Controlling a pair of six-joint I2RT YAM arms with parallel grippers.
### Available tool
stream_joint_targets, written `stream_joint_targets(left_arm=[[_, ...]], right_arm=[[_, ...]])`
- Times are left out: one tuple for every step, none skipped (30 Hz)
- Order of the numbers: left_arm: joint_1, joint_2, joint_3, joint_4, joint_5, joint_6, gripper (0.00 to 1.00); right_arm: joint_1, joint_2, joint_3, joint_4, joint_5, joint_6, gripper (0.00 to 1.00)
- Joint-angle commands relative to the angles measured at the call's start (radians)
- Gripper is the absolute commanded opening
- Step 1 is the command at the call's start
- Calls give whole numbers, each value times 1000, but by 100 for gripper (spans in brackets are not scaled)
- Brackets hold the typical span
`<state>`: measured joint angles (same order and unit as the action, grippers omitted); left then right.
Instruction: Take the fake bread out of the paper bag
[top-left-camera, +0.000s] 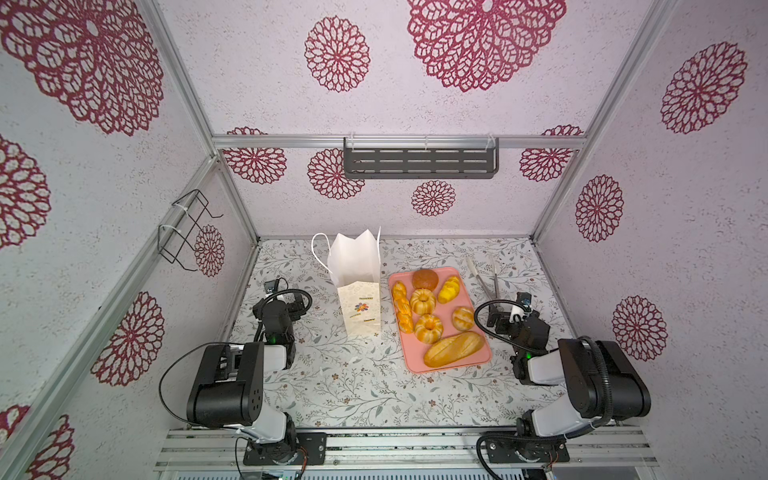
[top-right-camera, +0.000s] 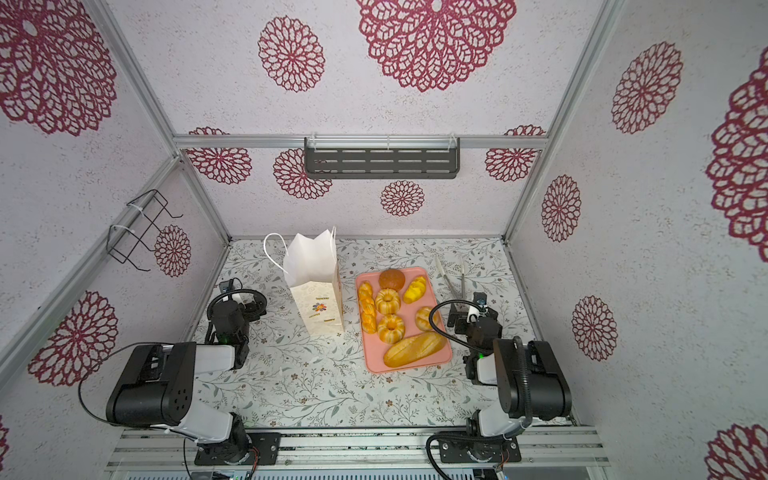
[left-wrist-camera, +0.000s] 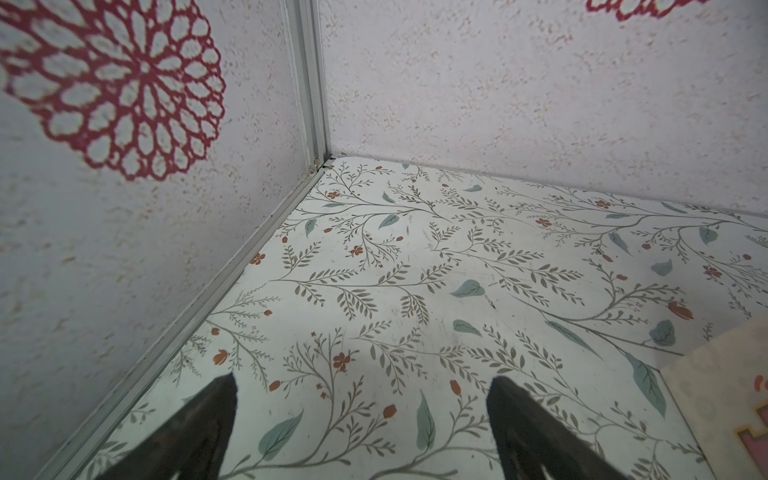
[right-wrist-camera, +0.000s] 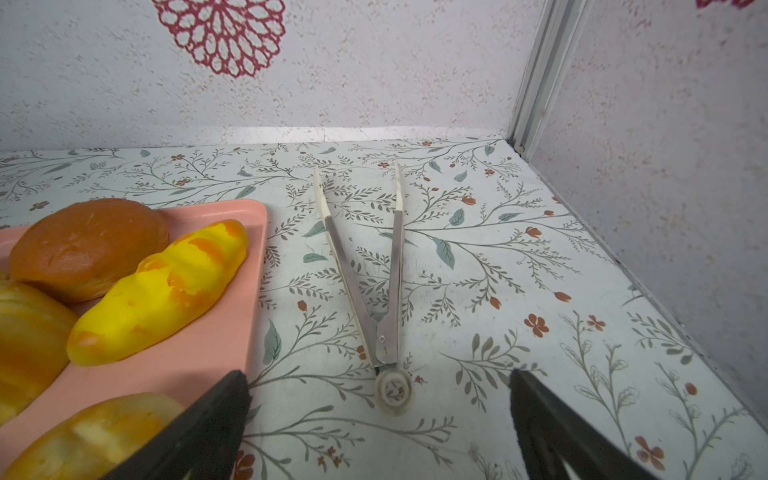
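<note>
On the pink tray (top-left-camera: 413, 353) just beside the paper bag (top-left-camera: 359, 307), seven pieces of fake bread (top-left-camera: 454, 349) lie in view. The bag stands upright, its inside hidden. Both claws are spread wide and empty: left claw (left-wrist-camera: 363, 378) over bare surface (left-wrist-camera: 415, 270), right claw (right-wrist-camera: 377, 372) above the tongs (right-wrist-camera: 388, 328). Peer into the mouth first. If anything remains, steady one wall and reach straight down without crushing the paper.

Golden fake bread (top-left-camera: 454, 350), pink tray (right-wrist-camera: 178, 365), floral table (top-left-camera: 353, 386).
Cream-white paper bag (top-left-camera: 359, 309) with flower logo; pale walls (top-left-camera: 457, 108), crimson rosettes.
</note>
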<state>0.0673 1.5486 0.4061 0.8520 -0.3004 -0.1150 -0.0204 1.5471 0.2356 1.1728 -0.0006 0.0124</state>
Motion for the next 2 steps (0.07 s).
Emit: stream_joint_targets(left_arm=[[-3,-10,3,25,3,15,97],[-3,-10,2,25,2,15,97]], right_arm=[[15,-12,13,37,17,-21,99],[14,-13,13,39,13,-16,99]])
